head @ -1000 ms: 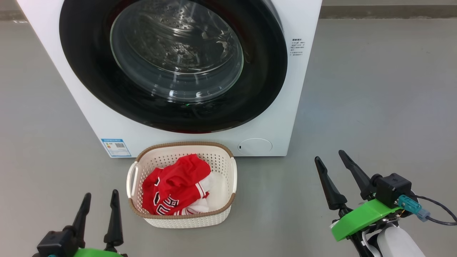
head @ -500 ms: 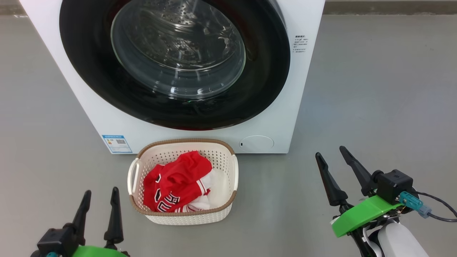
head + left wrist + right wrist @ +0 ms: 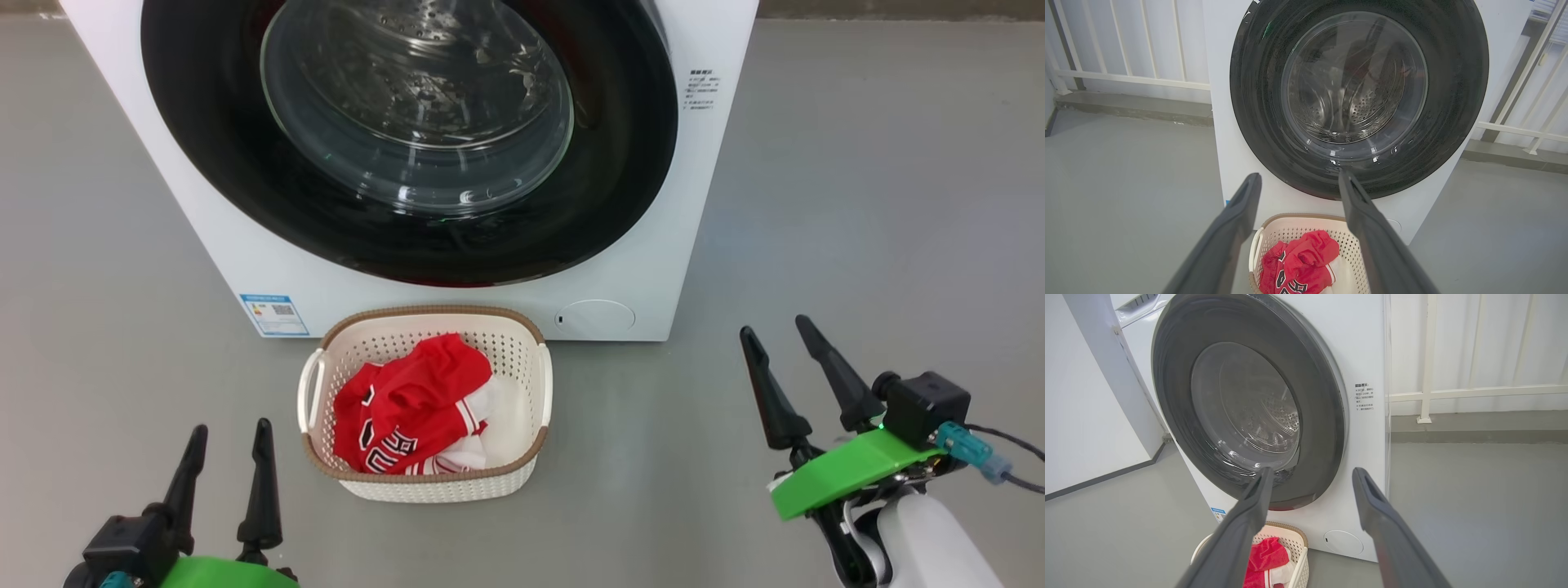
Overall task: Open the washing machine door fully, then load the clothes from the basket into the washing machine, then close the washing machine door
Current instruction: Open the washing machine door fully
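The white washing machine [image 3: 245, 269] stands ahead on the grey floor. Its glossy black round door [image 3: 204, 147] with the clear glass bowl covers the drum opening. Right in front of it sits the cream basket [image 3: 535, 392], holding the red jersey and white cloth, the clothes [image 3: 408, 400]. My left gripper [image 3: 231, 426] hovers open at the lower left, just left of the basket. At the lower right, well clear of the basket, my right gripper [image 3: 773, 325] is open too. The left wrist view looks between open fingers [image 3: 1372, 228] at the door [image 3: 1453, 81] and basket [image 3: 1290, 228]. The right wrist view faces the door [image 3: 1323, 416] from the right.
A blue sticker [image 3: 275, 314] and a round cover [image 3: 594, 315] mark the machine's lower front. White railings [image 3: 1126, 77] and a low kerb [image 3: 1474, 433] run behind the machine. A white wall [image 3: 1086, 416] stands to its left. Bare grey floor [image 3: 857, 204] lies on both sides.
The whole head picture has shifted, so the camera moved. The right gripper has edged slightly up and right in view. Both grippers stay open and the door looks unchanged.
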You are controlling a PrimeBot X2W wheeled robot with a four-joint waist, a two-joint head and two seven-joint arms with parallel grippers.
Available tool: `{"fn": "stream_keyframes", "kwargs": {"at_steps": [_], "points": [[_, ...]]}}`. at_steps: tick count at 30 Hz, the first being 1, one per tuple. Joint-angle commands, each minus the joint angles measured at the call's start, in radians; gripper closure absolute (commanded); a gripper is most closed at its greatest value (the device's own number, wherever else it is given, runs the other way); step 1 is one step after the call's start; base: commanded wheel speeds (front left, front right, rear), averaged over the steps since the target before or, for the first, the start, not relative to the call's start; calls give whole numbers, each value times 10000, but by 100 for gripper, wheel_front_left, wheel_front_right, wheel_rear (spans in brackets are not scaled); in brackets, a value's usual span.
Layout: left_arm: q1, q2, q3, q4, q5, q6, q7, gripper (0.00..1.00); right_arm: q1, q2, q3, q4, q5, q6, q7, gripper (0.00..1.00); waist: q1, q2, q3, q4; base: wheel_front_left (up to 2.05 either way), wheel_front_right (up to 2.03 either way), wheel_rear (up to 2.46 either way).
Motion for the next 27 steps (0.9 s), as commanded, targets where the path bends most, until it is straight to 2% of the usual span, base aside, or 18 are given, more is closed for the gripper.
{"fn": "stream_keyframes", "kwargs": {"at_steps": [1,16,17,18,19,20,21,22,27], "points": [[-404,162,295,-295,4,-33,-92,0,-474,9,160,-219,177,16,-120,0,0,0,56,41,0,0,0],[-676,162,395,-594,57,4,-92,0,-1570,-344,-267,170,1184,16,-120,0,0,0,765,305,0,0,0],[-710,162,396,-636,58,1,-92,0,-1687,-384,-298,197,1315,16,-120,5,0,0,851,323,0,0,0],[-749,162,394,-678,56,-3,-92,0,-1810,-420,-341,223,1458,16,-120,23,0,0,943,343,0,0,0],[-791,162,386,-712,54,-8,-92,0,-1936,-468,-379,249,1585,16,-120,51,0,0,1031,366,0,0,0],[-832,162,379,-742,57,-12,-92,0,-2060,-494,-419,278,1756,16,-120,60,0,0,1118,387,0,0,0],[-914,162,368,-802,57,-22,-92,0,-2330,-581,-469,356,2124,16,-120,93,0,0,1295,426,0,0,0],[-956,162,361,-829,46,-27,-92,0,-2474,-616,-495,404,2344,16,-120,100,0,0,1387,445,0,0,0],[-1167,162,294,-946,-37,-48,-92,0,-3151,-806,-555,653,3747,16,-120,100,0,0,1810,568,0,0,0]]}}
